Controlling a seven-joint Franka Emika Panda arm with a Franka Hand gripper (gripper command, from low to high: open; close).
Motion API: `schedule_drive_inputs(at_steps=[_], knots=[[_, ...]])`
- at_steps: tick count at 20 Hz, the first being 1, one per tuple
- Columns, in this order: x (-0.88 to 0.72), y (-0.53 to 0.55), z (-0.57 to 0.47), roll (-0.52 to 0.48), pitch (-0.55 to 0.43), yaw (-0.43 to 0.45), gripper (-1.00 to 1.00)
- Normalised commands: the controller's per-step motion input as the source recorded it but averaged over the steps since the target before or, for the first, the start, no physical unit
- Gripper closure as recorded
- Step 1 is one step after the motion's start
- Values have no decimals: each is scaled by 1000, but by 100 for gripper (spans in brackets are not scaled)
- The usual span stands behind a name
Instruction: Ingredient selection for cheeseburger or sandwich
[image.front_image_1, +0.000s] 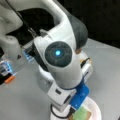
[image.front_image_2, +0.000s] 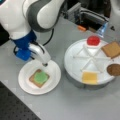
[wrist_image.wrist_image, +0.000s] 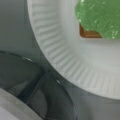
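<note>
1. Here, the paper plate carries a bread square topped with green lettuce; the wrist view shows both.
2. The gripper hangs just above the plate's far rim; whether its jaws are open cannot be told.
3. Beyond, the segmented tray holds cheese, patty, bread and tomato.

The arm looms over a white plate holding green lettuce on bread.
</note>
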Motion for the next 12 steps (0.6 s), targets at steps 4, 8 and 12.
schedule_drive_inputs(at_steps=[4,8,12], knots=[[-617,353,-38,-415,-220,8,-100],[-771,573,-44,-279,-255,43,-100],[-712,598,-83,-232,-258,-4,-100]])
